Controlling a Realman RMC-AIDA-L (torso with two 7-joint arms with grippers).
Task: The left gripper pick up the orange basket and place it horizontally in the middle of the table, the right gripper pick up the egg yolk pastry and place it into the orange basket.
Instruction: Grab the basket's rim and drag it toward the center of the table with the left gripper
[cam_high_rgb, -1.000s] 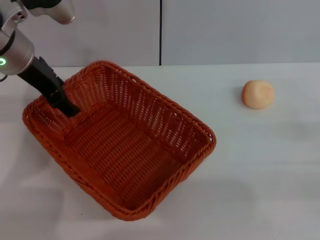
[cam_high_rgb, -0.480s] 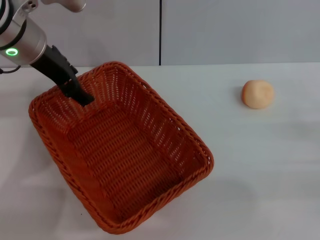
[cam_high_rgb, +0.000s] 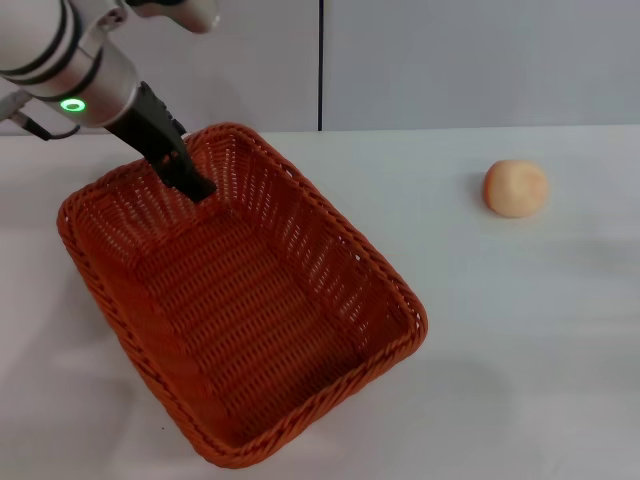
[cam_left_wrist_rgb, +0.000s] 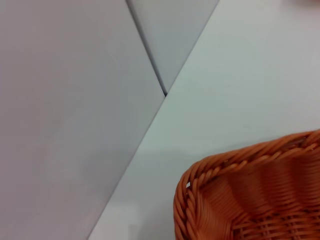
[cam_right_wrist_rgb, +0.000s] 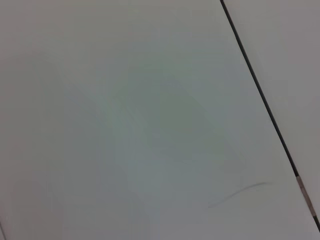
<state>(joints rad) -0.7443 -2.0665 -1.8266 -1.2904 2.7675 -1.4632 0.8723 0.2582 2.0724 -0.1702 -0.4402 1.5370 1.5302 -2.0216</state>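
The orange basket (cam_high_rgb: 240, 300) rests on the white table (cam_high_rgb: 520, 350), turned diagonally, with one corner toward the back wall. My left gripper (cam_high_rgb: 192, 182) reaches down from the upper left across the basket's far rim, its black tip against the inside of the far wall. The left wrist view shows a braided corner of the basket (cam_left_wrist_rgb: 200, 185). The egg yolk pastry (cam_high_rgb: 516, 188), a small pale orange ball, lies alone on the table at the right, well apart from the basket. My right gripper is out of view in every picture.
A grey back wall with a dark vertical seam (cam_high_rgb: 321, 65) stands behind the table. The right wrist view shows only a plain pale surface crossed by a dark seam (cam_right_wrist_rgb: 260, 95).
The basket swung round with the left gripper at first, then stayed still. Since then the left gripper has slid to the right along the far rim. The pastry has not moved.
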